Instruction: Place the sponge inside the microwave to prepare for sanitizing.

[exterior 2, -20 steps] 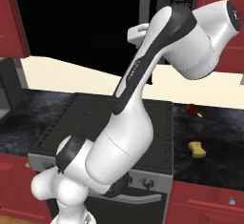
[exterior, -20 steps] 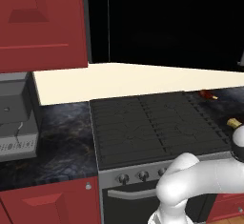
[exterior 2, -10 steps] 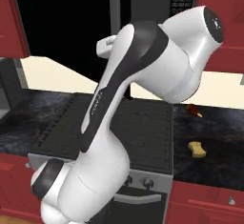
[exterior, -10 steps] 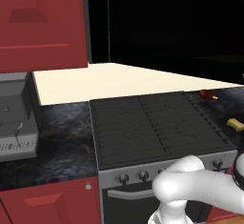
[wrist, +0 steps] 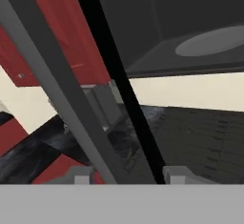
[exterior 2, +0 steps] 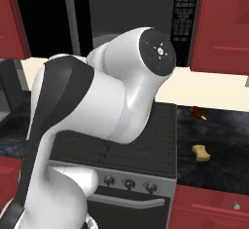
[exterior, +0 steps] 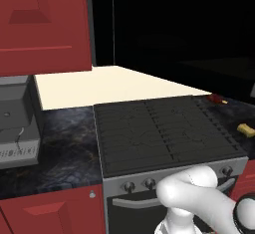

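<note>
yellow sponge lies untouched on the counter while the microwave stands open; gripper jaws part-open around its grey handle, grip uncertain.

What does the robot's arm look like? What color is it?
The arm is smooth, shiny white with rounded, chunky segments, and a wide black band wraps one segment. One joint ends in a round dark cap dotted with tiny marks, one of them green. In the hand view, the end effector shows two small grey finger tips.
</note>
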